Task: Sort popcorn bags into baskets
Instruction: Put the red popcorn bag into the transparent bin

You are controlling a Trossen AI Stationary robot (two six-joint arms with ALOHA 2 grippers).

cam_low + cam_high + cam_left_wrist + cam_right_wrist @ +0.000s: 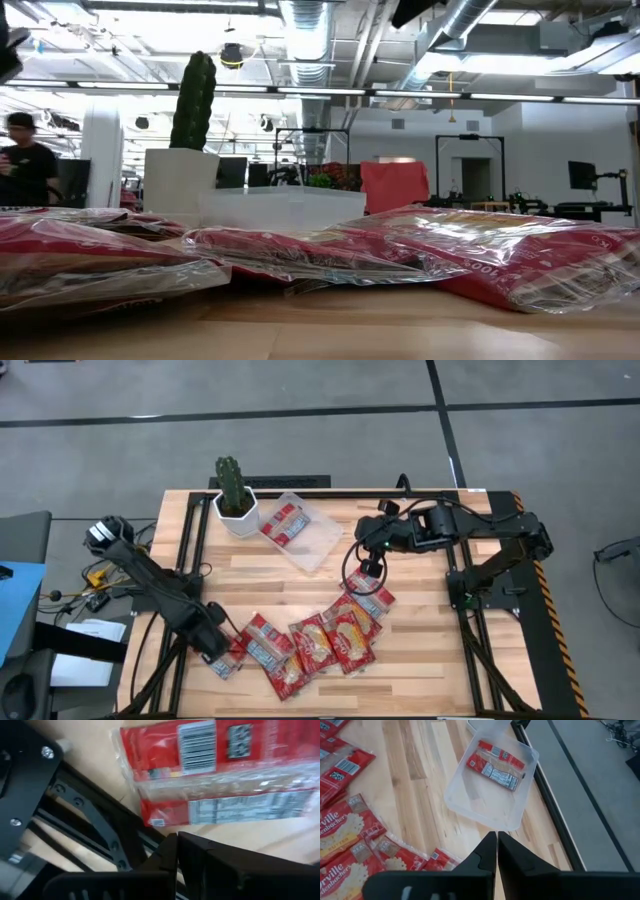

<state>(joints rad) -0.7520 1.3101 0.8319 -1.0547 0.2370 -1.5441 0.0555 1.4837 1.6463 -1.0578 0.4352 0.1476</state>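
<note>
Clear tray sits beside the white cactus pot, and inside it lies 1 small red bag, set toward the pot side. The right wrist view shows that bag label side up, pale nutrition panel and barcode showing, with the rest of the tray bare.

The right gripper hangs over the table, fingers pressed together, tips empty; the tray lies ahead of its fingers, the loose bags off to one side. The left gripper is down low at the end of that arc of bags, fingers together, with 1 bag just beyond the tips, barcode facing up.

Bags are shiny red; the larger ones carry a yellow popcorn picture. The low view shows their crinkled clear edges and a person far behind.
</note>
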